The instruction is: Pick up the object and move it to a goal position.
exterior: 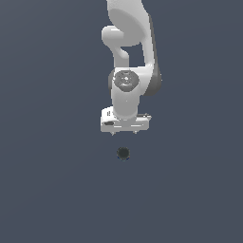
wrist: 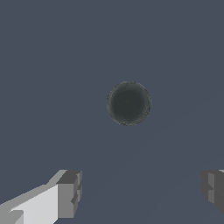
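Note:
The object (exterior: 123, 153) is a small, round, nearly black blob lying on the flat grey-blue surface, a little below the arm's hand in the exterior view. The wrist view shows the object (wrist: 128, 103) as a dark disc with a faint pale rim. My gripper (exterior: 124, 132) hangs above it and apart from it, fingers spread wide. In the wrist view the gripper (wrist: 142, 192) is open, one grey fingertip (wrist: 70, 192) and the other at the frame edge, nothing between them.
The white arm (exterior: 128, 57) comes down from the top of the exterior view. A uniform grey-blue surface (exterior: 47, 180) surrounds the object on all sides, with no other items visible.

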